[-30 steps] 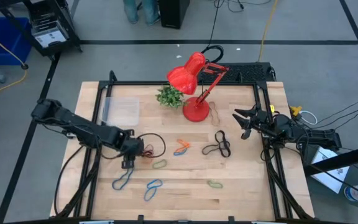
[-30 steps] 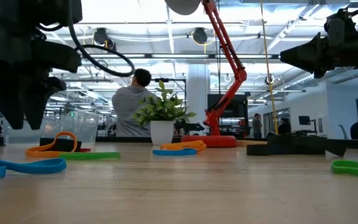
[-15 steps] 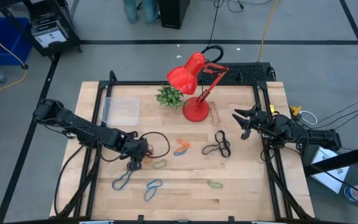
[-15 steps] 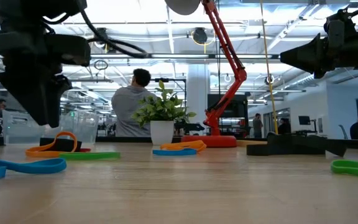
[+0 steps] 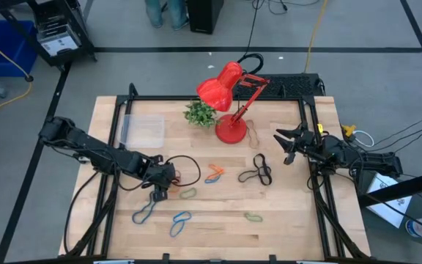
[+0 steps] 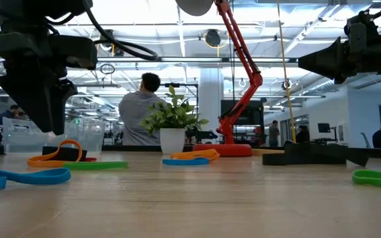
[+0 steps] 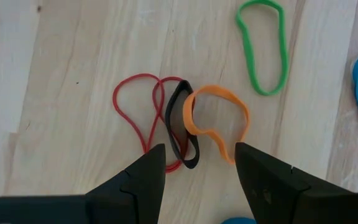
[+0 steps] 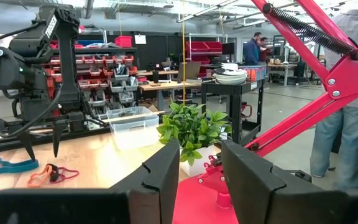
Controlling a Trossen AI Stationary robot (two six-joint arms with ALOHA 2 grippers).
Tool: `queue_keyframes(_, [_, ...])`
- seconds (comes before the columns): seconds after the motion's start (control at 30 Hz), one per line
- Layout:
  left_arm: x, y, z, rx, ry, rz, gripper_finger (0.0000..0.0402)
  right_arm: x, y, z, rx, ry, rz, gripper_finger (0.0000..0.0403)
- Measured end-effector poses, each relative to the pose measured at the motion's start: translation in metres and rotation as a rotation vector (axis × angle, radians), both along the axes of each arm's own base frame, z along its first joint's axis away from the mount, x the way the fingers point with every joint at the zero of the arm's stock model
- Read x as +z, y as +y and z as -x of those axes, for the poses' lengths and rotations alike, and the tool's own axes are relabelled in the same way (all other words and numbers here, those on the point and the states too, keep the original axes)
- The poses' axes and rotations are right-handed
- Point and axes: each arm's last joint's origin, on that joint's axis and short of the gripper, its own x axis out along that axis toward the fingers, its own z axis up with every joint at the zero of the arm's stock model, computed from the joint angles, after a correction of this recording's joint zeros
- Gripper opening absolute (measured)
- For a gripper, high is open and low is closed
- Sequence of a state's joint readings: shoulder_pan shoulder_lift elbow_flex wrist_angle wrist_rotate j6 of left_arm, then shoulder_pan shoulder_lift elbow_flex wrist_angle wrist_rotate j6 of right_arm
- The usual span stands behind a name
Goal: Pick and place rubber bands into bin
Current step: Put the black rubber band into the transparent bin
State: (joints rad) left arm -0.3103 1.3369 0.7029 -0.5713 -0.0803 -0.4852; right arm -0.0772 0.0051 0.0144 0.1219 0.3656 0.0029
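Note:
My left gripper [image 5: 156, 195] hangs open, pointing down, just above a small cluster of rubber bands: a red one [image 7: 143, 102], a black one [image 7: 182, 127] and an orange one [image 7: 219, 118]. Its fingers [image 7: 148, 180] stand over the near ends of the red and orange bands and touch nothing. More rubber bands lie flat on the table: green [image 5: 188, 193], blue [image 5: 145, 213], blue [image 5: 180, 220], orange and blue [image 5: 213, 173], black [image 5: 257, 172], green [image 5: 253, 217]. The clear bin [image 5: 143, 130] sits at the far left. My right gripper [image 5: 286, 144] waits open and level at the right edge.
A red desk lamp [image 5: 229, 95] stands on its base at the far middle, with a small potted plant [image 5: 200, 114] next to it. A black cable [image 5: 185, 170] loops beside my left wrist. People stand in the room behind the table.
My left gripper has tipped and turned a little about its wrist, so its fingers have swung slightly toward the table's right, over the red, black and orange bands. It has stayed open. No band has moved.

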Motion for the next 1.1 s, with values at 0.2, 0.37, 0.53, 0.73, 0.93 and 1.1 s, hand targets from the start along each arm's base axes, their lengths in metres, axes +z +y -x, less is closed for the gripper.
queue_keyframes(0.2, [-0.003,0.0,-0.001,0.022,0.006,-0.019,0.02,0.0,0.0,0.0,0.0,0.0,0.0,0.0114])
queue_keyframes(0.37, [-0.017,-0.001,-0.005,0.027,0.072,-0.033,0.02,0.0,0.0,0.0,0.0,-0.001,0.0,0.0114])
queue_keyframes(0.53, [-0.029,-0.002,-0.007,0.023,0.131,-0.045,0.02,0.001,0.0,0.0,0.0,-0.007,0.0,0.0114])
queue_keyframes(0.73, [-0.03,-0.002,-0.008,0.021,0.129,-0.046,0.02,0.001,0.0,0.0,0.0,-0.008,0.0,0.0114])
queue_keyframes(0.93, [-0.03,-0.002,-0.008,0.02,0.126,-0.047,0.0199,0.001,0.0,0.0,0.0,-0.008,0.0,0.0114])
queue_keyframes(1.1, [-0.03,-0.002,-0.008,0.018,0.127,-0.046,0.0164,0.001,0.0,0.0,0.0,-0.008,0.0,0.0114])
